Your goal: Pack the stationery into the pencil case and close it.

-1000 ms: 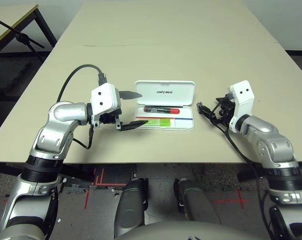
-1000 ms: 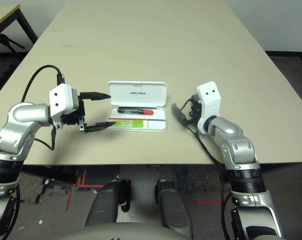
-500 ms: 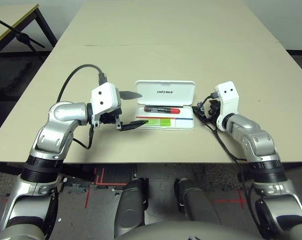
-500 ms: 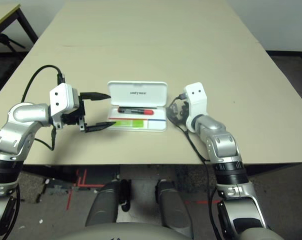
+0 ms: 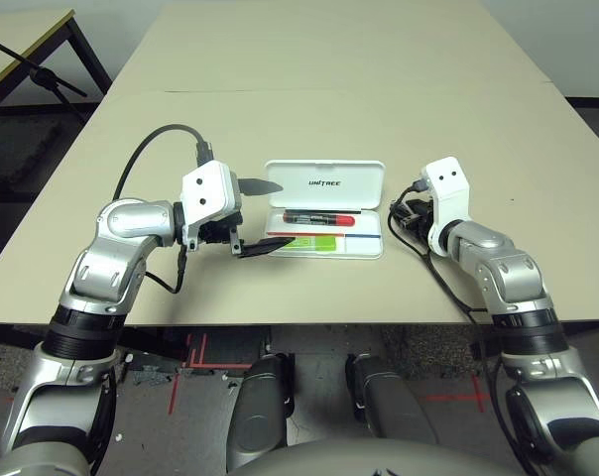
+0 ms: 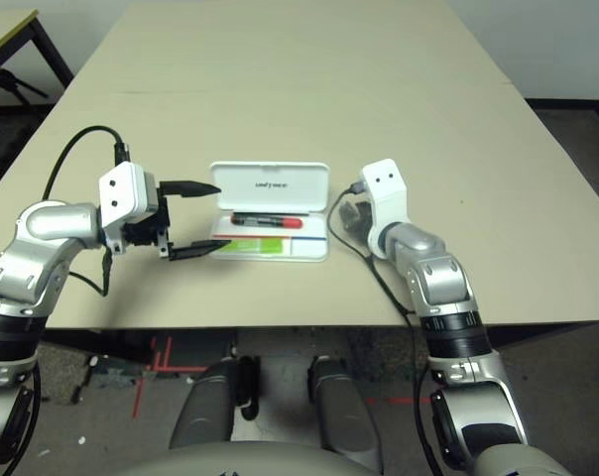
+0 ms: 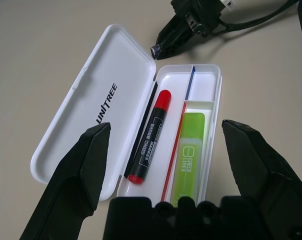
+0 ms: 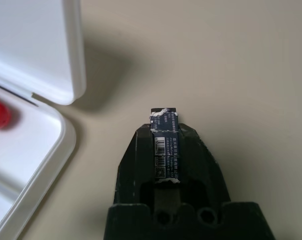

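Observation:
The white pencil case [image 5: 324,181] lies open in the middle of the table, its "UNITREE" lid folded back. The base holds a black marker with a red cap [image 7: 151,136] and a lime-green highlighter [image 7: 189,156], either side of a red-and-blue line. My left gripper [image 5: 283,213] stands open at the case's left end, one finger on each side and nothing between them. Just off the case's right end, my right gripper [image 8: 163,127] is shut on a small dark stubby piece [image 8: 163,114] with a barcode label, down at the table top.
The tan table [image 5: 379,89] stretches far behind the case. Black cables [image 5: 156,149] run off both wrists. A second table with dark legs [image 5: 42,59] stands off to the left, beyond the table's edge.
My right wrist has swung in closer to the case's right end, and its fingers have closed on the dark piece. The left arm has not moved.

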{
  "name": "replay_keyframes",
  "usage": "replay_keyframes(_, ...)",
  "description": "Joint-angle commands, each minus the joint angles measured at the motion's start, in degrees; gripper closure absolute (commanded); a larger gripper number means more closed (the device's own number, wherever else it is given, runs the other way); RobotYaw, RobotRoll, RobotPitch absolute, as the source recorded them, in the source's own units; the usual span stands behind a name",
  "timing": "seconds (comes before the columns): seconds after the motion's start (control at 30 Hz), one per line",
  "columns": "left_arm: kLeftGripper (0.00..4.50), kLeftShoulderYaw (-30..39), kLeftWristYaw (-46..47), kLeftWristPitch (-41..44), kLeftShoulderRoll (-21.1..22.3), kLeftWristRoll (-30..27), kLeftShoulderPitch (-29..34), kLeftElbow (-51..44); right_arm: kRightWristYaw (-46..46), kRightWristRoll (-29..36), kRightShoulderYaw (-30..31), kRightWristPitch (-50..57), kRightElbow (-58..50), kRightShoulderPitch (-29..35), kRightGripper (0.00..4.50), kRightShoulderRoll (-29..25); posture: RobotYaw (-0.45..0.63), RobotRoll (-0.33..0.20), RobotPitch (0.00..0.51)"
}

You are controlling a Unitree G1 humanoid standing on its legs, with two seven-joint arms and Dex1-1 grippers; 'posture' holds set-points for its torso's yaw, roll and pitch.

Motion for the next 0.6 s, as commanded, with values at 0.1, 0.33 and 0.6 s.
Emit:
replay_keyframes(0.1,0.0,-0.8,-0.1,0.6,0.3,-0.5,-0.1,-1.2,5.7,0.9,-0.2,1.6,-0.2,-1.6,4.14,-5.4,-0.03,0.0,0.149)
replay_keyframes(0.33,0.0,-0.9,-0.3,0.3,0.3,-0.5,-0.3,-0.7,16.1,2.0,1.1,-1.7,0.7,-3.5,4.14,-12.3,-0.04,0.0,0.149)
replay_keyframes(0.6,0.0,-0.6,-0.5,0.3,0.8,-0.7,0.1,-0.8,38.7,5.1,5.1,-11.3,0.9,-5.9,4.14,-21.3,-0.03,0.0,0.151)
